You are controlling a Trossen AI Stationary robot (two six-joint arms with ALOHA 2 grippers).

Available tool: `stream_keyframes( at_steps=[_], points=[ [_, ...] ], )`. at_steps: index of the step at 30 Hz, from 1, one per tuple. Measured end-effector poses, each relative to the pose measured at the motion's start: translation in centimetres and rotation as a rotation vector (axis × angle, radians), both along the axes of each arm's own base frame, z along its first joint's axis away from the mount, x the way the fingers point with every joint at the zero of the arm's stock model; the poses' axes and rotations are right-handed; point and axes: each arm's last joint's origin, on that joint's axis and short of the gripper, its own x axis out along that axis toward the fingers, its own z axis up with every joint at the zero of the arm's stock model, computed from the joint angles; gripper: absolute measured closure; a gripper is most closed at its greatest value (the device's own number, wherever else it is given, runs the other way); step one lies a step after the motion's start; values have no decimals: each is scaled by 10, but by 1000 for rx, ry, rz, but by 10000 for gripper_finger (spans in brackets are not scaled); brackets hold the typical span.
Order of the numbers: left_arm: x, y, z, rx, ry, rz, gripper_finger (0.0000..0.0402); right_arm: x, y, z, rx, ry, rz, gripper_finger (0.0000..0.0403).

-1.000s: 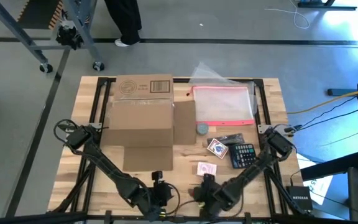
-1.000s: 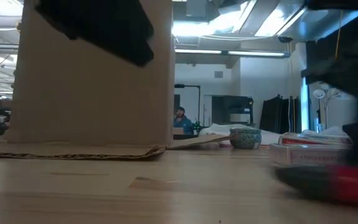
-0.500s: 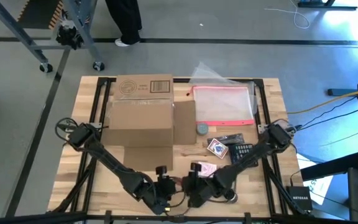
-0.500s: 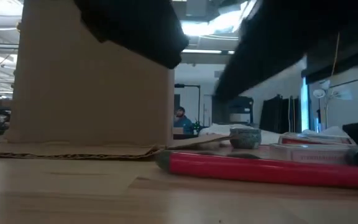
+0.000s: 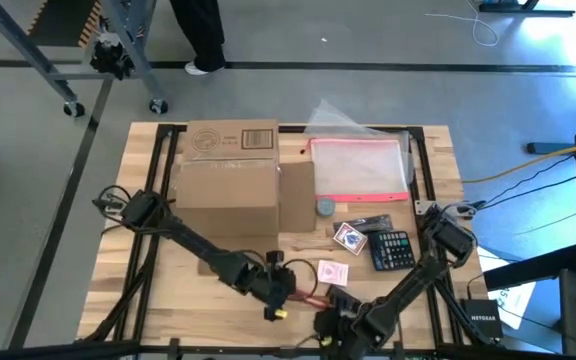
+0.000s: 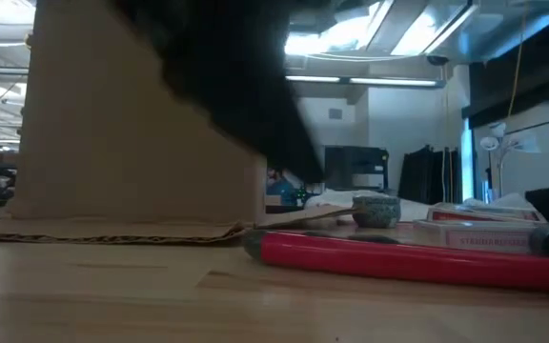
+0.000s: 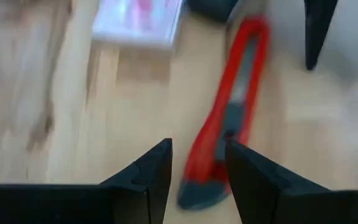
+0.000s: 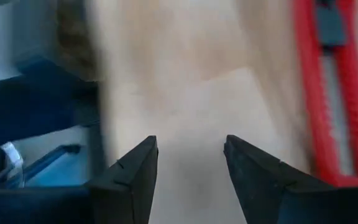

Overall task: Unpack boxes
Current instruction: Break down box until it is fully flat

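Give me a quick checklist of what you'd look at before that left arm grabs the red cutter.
1. Left gripper open: ok, its fingers stand apart.
2. Lined up with the red cutter: ok, the cutter's grey end lies between the fingers.
3. Cutter lying flat on the table: ok.
4. Right gripper out of the way: ok, it sits empty at the table's near edge.
5. Card pack clear of the cutter: cannot tell, they lie close.
6. Cardboard box flaps: already open.
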Motion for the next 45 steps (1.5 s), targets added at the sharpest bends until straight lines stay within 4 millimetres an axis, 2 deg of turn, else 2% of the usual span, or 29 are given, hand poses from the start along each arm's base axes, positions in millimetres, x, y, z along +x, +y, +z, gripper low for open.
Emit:
stream_keyframes(
  at_steps=[3, 6, 12, 19, 22, 24, 27, 29, 31, 35, 38, 41, 45],
  points=[
    [-2, 8, -9, -67, 59, 7, 261, 1, -7, -5, -10, 23, -94, 220],
    [-5, 7, -15, -175, 97, 3, 261, 4, -16, -6, -62, 40, -125, 220],
    [-13, -9, -24, -348, 137, -55, 261, 13, -37, -7, -151, 88, -148, 220],
    [-11, -30, -16, -447, -18, -120, 261, 29, -53, -3, -268, 85, -87, 220],
    [-6, -29, -12, -425, -87, -123, 261, 36, -61, 5, -301, 137, -61, 220],
    [-5, -26, -11, -423, -96, -120, 261, 34, -66, 13, -338, 210, -49, 220],
    [-7, -25, -4, -406, -81, -125, 261, 29, -64, 37, -344, 252, -57, 220],
    [-10, -24, 7, -386, -89, -141, 261, 24, -54, 53, -313, 226, -55, 220],
    [-17, -24, 19, -353, -85, -143, 261, 20, -42, 61, -287, 179, -46, 220],
    [-35, -27, 37, -272, -63, -141, 261, 14, -21, 58, -255, 54, -58, 219],
    [-47, -30, 50, -219, -63, -149, 261, 16, -14, 58, -256, -43, -98, 213],
    [-57, -33, 51, -192, -48, -179, 261, 21, -19, 51, -236, -55, -105, 193],
    [-65, -36, 43, -199, -32, -179, 261, 31, -36, 30, -153, -29, -100, 157]
  ],
)
